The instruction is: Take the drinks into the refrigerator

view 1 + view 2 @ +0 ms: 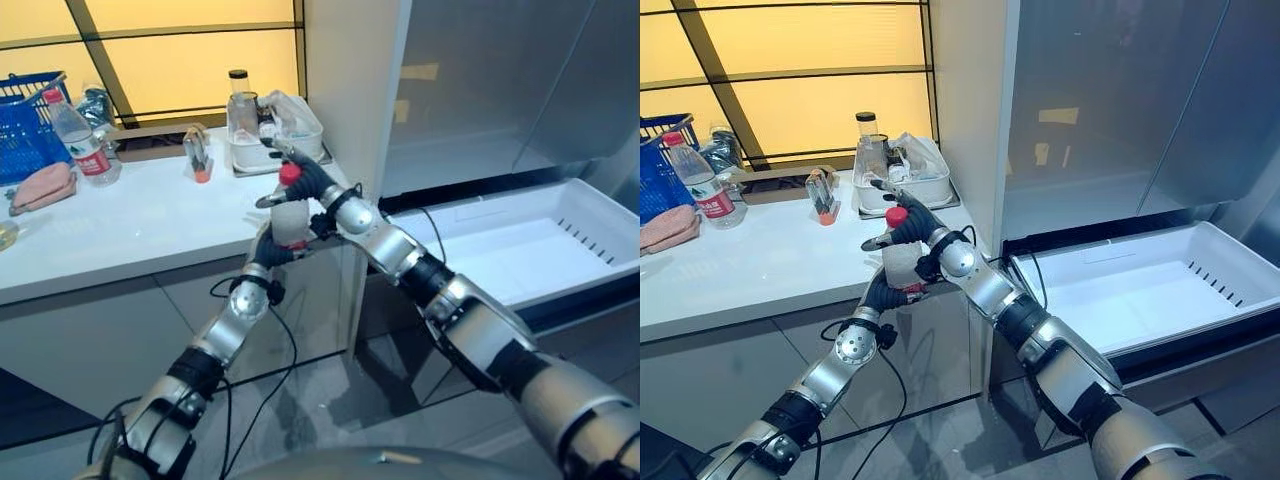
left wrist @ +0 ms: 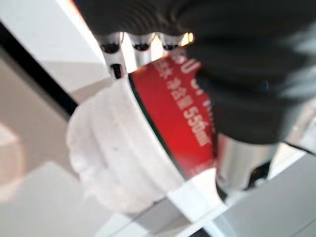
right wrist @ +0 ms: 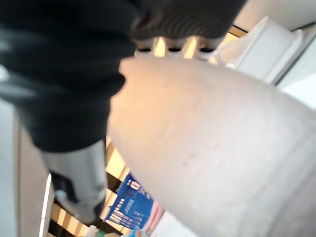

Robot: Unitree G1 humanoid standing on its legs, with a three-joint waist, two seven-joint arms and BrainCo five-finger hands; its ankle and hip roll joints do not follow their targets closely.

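A drink bottle (image 1: 290, 222) with a red cap and red label hangs in the air just off the front edge of the white counter (image 1: 150, 225). My left hand (image 1: 268, 250) comes up from below and is curled round its lower half; the left wrist view shows the label and ridged base (image 2: 143, 148) in that grip. My right hand (image 1: 316, 184) sits at the bottle's neck, thumb and fingers stretched out on either side of it. A second drink bottle (image 1: 82, 140) with a red cap stands at the counter's far left. The refrigerator's white drawer (image 1: 520, 245) stands pulled out on the right.
A blue basket (image 1: 25, 118) and a pink cloth (image 1: 42, 186) lie at the counter's left end. A white tray (image 1: 278, 140) with a jar and a bag sits at the back right corner, a small item (image 1: 197, 155) beside it. Grey refrigerator doors (image 1: 500, 90) rise above the drawer.
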